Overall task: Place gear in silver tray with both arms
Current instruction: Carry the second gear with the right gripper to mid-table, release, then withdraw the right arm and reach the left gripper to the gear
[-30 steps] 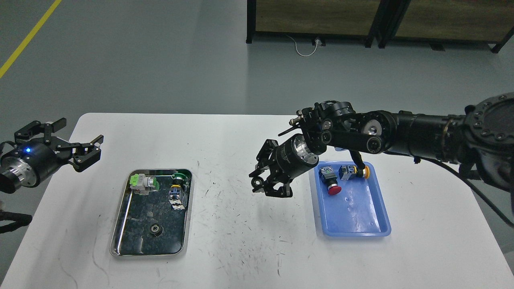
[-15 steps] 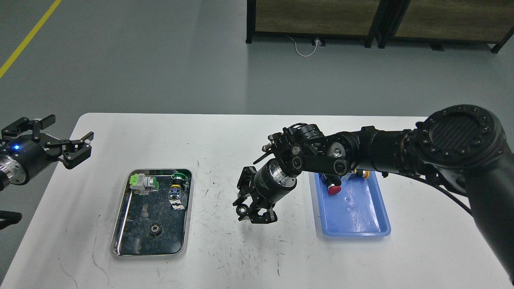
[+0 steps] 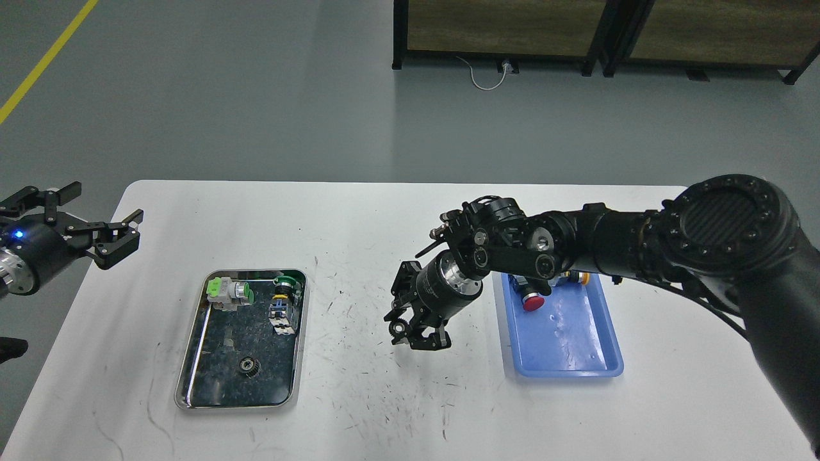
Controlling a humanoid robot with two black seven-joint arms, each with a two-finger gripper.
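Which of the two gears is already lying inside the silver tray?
The gear resting on the dark bottom of the silver tray, near its front end. The other gear is held by the right pincer above the bare table, between the two trays.

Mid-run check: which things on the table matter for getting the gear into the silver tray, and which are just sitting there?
In play:
- right gripper, shut on a small gear
- silver tray, gear's target
- left gripper, open, off to the side

Bystanders:
- blue tray
- red push button in it
- second gear already in the silver tray
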